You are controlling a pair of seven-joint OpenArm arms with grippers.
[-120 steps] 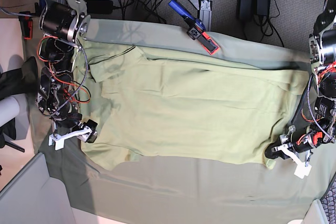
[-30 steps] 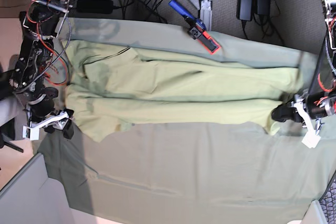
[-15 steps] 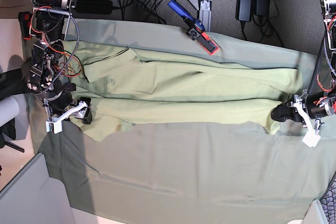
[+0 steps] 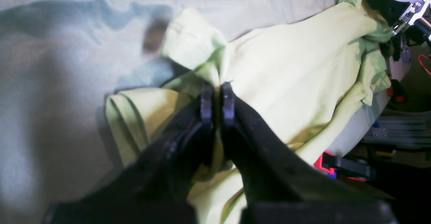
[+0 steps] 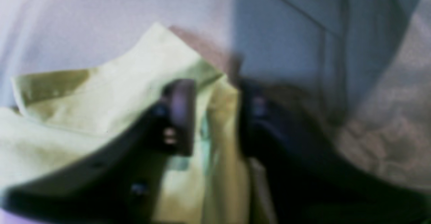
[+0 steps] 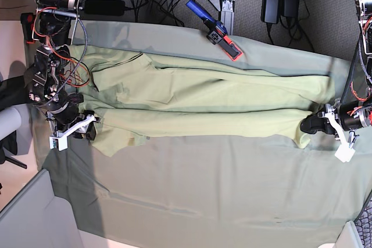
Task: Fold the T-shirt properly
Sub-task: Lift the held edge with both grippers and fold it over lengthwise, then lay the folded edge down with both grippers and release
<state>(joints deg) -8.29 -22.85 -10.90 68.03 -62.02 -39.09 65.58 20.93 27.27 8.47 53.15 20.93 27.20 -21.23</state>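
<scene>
Grey-green table cloth (image 6: 203, 190) under T-shirt (image 6: 209, 100); left gripper (image 4: 214, 97) pinches its hem, right gripper (image 5: 212, 116) unclear, straddling fabric lower-left.

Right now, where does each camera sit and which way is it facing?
Base: overhead, looking down on the T-shirt and table cloth; both arms show.
Left wrist: on the left hand, pinching the shirt.
Right wrist: on the right hand, straddling a shirt edge.
All three share the T-shirt.
</scene>
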